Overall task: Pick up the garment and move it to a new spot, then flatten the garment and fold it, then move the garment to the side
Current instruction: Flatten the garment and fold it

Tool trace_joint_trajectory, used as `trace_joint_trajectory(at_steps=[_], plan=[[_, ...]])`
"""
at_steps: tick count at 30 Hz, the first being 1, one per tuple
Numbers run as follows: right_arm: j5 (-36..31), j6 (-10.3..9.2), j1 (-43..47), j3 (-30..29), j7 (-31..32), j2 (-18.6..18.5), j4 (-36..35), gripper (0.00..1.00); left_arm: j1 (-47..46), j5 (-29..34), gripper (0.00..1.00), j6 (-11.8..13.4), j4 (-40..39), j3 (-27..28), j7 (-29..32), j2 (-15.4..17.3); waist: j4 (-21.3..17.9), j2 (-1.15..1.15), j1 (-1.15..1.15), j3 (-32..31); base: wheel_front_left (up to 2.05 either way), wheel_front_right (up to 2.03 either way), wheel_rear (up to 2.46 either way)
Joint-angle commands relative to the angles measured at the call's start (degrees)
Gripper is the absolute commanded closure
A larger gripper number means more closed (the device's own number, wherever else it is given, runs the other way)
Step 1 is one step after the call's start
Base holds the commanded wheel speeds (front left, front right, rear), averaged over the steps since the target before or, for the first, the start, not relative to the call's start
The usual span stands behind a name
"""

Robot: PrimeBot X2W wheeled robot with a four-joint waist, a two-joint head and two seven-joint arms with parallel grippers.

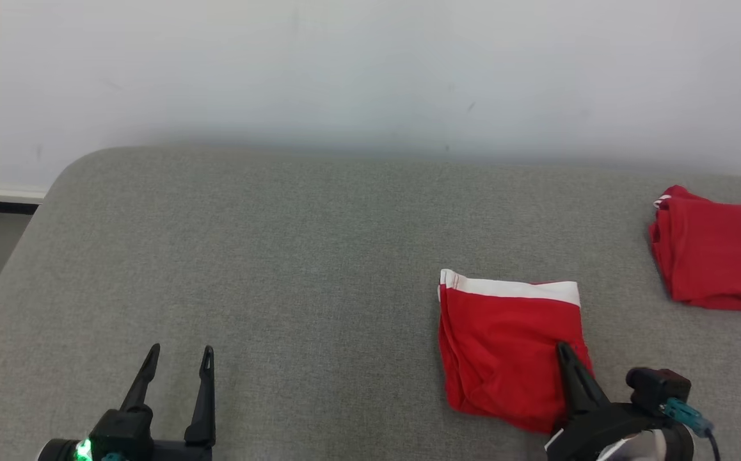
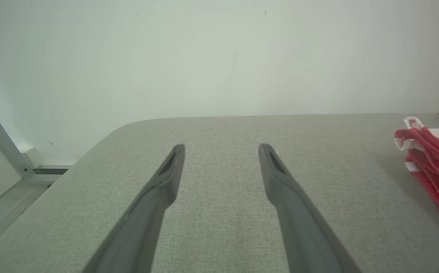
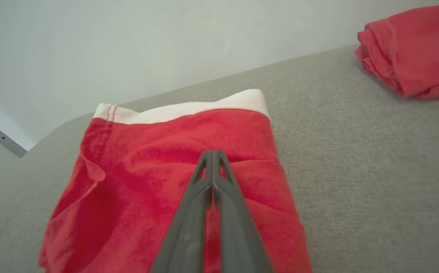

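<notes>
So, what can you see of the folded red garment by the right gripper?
The red garment looks like soft knit cloth, folded into a rough rectangle with a white band along its far edge. It lies flat on the grey cushion, right of centre, creased on its left side. The right gripper, shut, has its tips on the near right part; whether it pinches cloth is unclear.

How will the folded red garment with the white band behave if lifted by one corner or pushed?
Likely floppy: the folded garment is soft, creased cloth, so its layers would probably sag and unfold. Probably light, since it lies thin and flat. Pushed, it may bunch rather than slide, because the grey surface looks textured.
</notes>
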Motion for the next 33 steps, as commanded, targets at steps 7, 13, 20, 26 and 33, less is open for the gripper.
trace_joint_trajectory(at_steps=[7,13,20,26,33], plan=[[-0.74,-0.11,-5.31,4.2,-2.35,4.26,8.92,1.0,-2.26,0.02,0.0,-0.52,0.84,-0.85,-0.13,-0.42,4.0,0.0,-0.01,1.76,0.0,0.0,0.0],[-0.01,-0.11,-6.49,9.11,-2.49,6.21,9.48,1.0,-2.84,-0.32,0.0,-0.68,1.61,-1.0,-0.15,-0.59,4.93,0.0,-0.01,1.84,0.0,0.0,0.0],[-1.7,-0.11,-5.68,11.39,-2.51,6.55,6.24,1.0,-2.37,-0.17,0.0,-0.76,2.31,-1.48,-0.16,-0.65,4.22,0.0,-0.01,0.5,0.0,0.0,0.0],[-3.8,-0.12,-3.33,6.02,-2.41,4.73,-0.52,1.0,-0.57,-0.58,0.0,-0.23,2.07,-0.76,-0.17,-0.32,0.94,0.0,-0.01,-1.49,0.0,0.0,0.0],[-5.6,-0.12,0.16,0.77,-2.41,0.31,-7.0,1.0,1.11,-0.65,0.0,0.23,1.32,0.04,-0.17,-0.12,-2.95,0.0,-0.01,-2.9,0.0,0.0,0.0]])
